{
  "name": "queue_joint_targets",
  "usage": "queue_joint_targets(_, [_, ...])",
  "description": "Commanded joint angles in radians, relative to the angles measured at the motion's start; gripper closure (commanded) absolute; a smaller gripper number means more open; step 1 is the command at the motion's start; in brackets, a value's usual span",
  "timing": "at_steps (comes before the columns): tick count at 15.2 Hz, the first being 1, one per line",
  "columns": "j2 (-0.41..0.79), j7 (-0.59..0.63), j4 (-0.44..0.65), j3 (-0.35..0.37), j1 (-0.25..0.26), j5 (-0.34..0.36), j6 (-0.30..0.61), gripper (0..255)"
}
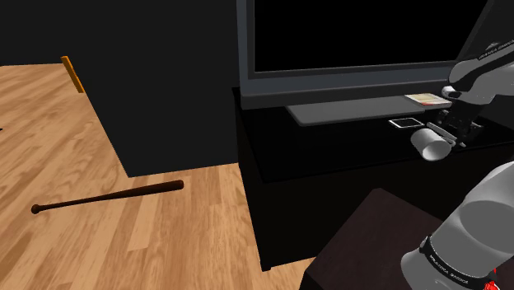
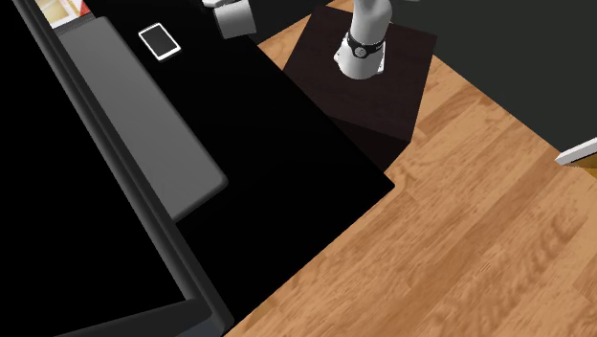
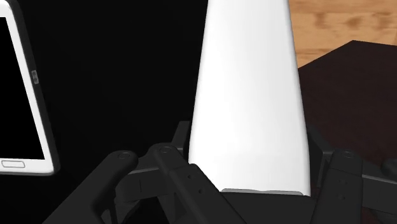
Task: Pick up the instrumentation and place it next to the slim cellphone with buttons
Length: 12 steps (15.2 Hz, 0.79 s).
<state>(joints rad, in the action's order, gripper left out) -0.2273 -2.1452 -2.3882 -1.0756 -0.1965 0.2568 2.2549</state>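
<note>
Carry step: pincer (image 1: 443,138) pinches the white cone-shaped instrument (image 3: 251,95), over the black bench (image 1: 329,152), near the white-edged phone (image 1: 406,123). Next, likely: lower it beside the phone without knocking it, then release

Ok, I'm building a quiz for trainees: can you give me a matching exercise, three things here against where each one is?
Things:
1. white cone
2. phone
3. bat

Places:
A. lying on the wooden floor
B. flat on the black table
C. clasped in the claw

Pairs: 1-C, 2-B, 3-A
</note>
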Motion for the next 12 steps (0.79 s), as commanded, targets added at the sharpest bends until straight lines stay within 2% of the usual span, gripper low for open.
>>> queue_joint_targets(1, [0.027, -0.015, -0.018, -0.020, 0.013, -0.020, 0.033, 255])
queue_joint_targets(2, [0.045, -0.028, -0.025, -0.033, 0.023, -0.036, 0.052, 255])
queue_joint_targets(9, [0.045, -0.028, -0.025, -0.031, 0.022, -0.037, 0.052, 255])
queue_joint_targets(10, [0.046, -0.025, -0.021, -0.029, 0.024, -0.038, 0.049, 0])
queue_joint_targets(12, [0.038, -0.019, -0.027, -0.024, 0.018, -0.029, 0.049, 0])
